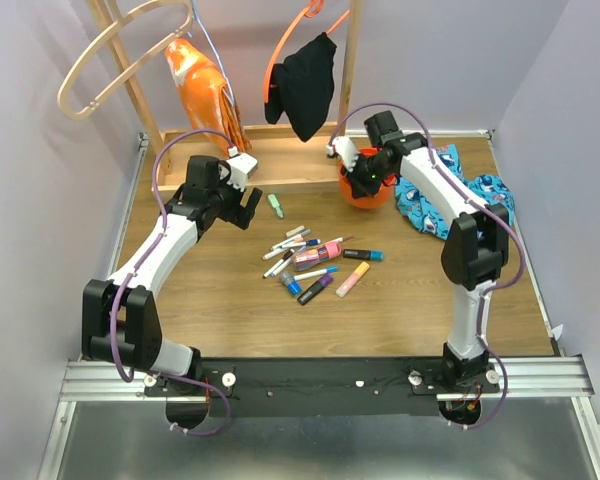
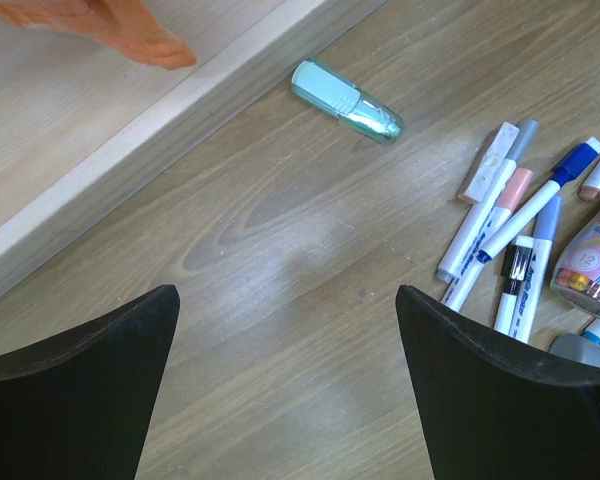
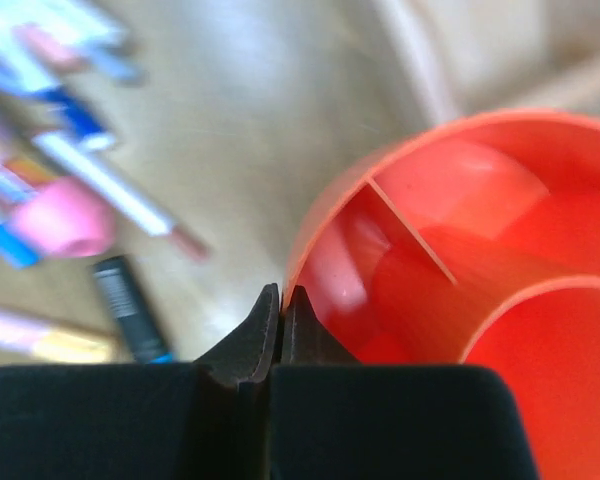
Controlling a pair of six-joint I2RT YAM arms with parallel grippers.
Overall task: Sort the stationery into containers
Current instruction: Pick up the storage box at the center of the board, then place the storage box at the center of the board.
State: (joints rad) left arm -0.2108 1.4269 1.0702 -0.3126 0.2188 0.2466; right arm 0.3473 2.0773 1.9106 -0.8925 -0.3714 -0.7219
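Metal rail [image 1: 90, 378] edges wooden table [image 1: 230, 320] holding stationery [image 1: 318, 255] between lilac walls [image 1: 40, 150].

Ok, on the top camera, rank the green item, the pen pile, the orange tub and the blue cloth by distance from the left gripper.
From the left gripper:
1. Green item, just to its right.
2. Pen pile, mid-table, nearer the arm bases.
3. Orange tub, further right, under the right wrist.
4. Blue cloth, by the right edge.
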